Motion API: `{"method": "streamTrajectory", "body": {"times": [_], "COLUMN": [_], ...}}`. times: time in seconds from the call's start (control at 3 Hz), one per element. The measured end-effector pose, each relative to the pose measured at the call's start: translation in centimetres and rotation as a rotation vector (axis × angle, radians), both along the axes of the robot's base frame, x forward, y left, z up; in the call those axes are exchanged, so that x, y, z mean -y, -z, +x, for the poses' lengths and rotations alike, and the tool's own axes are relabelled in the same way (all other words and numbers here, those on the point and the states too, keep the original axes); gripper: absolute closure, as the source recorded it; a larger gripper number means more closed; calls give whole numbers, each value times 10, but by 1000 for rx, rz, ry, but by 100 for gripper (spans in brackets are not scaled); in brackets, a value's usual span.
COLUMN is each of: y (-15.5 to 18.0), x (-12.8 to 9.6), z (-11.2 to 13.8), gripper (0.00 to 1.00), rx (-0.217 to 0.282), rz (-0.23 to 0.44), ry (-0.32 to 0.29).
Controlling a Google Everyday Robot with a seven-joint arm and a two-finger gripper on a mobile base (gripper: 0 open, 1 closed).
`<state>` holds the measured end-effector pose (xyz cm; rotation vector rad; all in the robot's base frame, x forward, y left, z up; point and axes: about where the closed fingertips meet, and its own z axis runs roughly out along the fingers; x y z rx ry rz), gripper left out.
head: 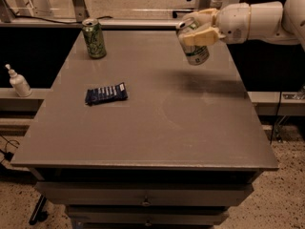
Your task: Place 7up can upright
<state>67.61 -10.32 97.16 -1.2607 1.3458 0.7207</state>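
While the gripper (202, 31) jaws clamp it at upper right, the 7up can (195, 51) hangs near-upright, top leaning left, above the surface (167, 123).

We see a white arm (259, 20): smooth rounded shells, thick cylinder segments, a thin dark seam near the wrist. The gripper (193, 30), upper right of the view, has pale cream-yellow fingers (202, 36), blunt and matte.

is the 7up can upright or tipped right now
The can is tilted, top leaning left of its base. The gripper holds it in the air over the far right of the table.
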Motion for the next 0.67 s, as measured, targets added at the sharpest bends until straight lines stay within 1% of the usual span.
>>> {"method": "streamTrajectory", "body": {"times": [0.33,0.67], "y": [13,28], "x": [21,42], "z": [-11,-17], "gripper": [100,100], "rx": [-11,-17], "rz": [53,157], "ry": [-14,-25]}}
